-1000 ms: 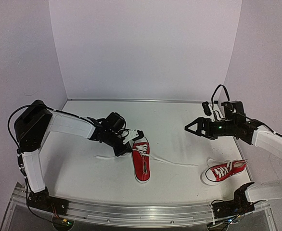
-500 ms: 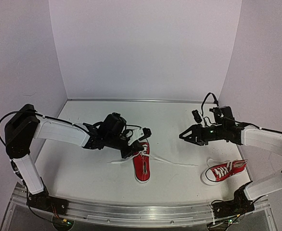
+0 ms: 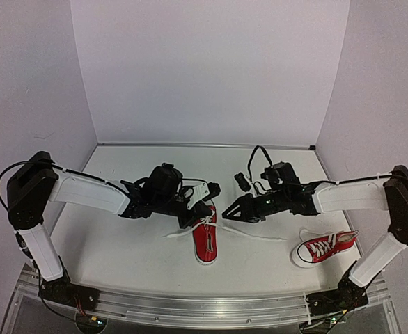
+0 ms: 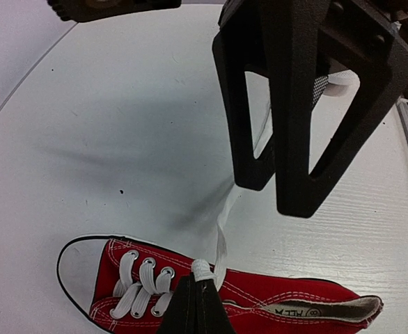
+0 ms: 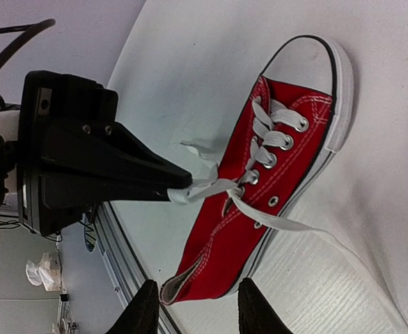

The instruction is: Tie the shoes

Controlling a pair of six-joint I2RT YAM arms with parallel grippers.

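Your left pincer [image 4: 200,306] was clamped on the white lace [image 4: 221,240] of the red shoe [image 3: 204,242] mid-worktop [image 3: 120,236]. Your right pincer [image 3: 228,214] hovered just beside it, fingers partly apart, gripping nothing. The second shoe [image 3: 324,248] lay near the worktop's near right corner.

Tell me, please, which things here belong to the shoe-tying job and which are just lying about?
Job: middle shoe; its lace, pinched by the left fingers; right fingers, apart; second shoe.
Just there: table; front rail.
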